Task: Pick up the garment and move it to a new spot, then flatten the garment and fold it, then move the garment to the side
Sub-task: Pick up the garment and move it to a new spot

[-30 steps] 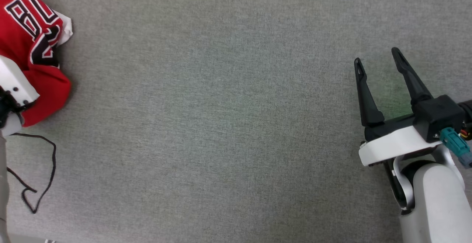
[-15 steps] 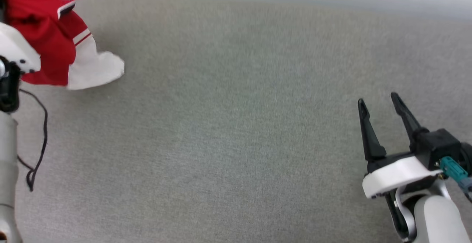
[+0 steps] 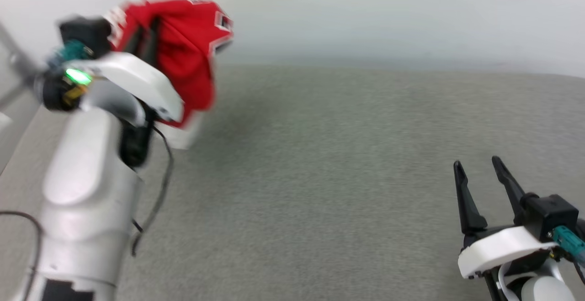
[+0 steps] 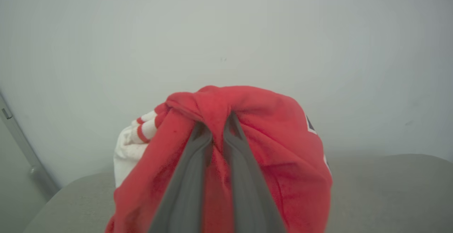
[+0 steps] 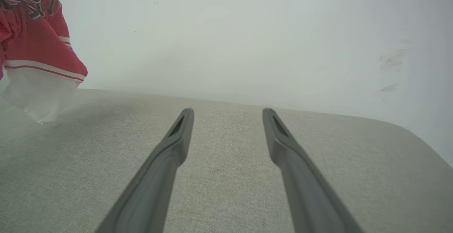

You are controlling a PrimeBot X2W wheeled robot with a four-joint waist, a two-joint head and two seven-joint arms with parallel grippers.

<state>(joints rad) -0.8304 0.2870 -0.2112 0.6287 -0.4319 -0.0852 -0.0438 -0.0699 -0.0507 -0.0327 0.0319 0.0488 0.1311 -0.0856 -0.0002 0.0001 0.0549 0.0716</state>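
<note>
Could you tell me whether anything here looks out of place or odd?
The garment hangs crumpled in a lump from the shut left gripper, one white sleeve dangling towards the grey surface; no damage shows. The right gripper stands open, empty.

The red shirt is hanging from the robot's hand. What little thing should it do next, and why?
Probably swing the left gripper toward the middle of the grey surface and lower the shirt there. The shirt hangs bunched from that shut gripper near the surface's left edge, there is room in the middle to spread it, and the right gripper stands open, away from the cloth.
</note>
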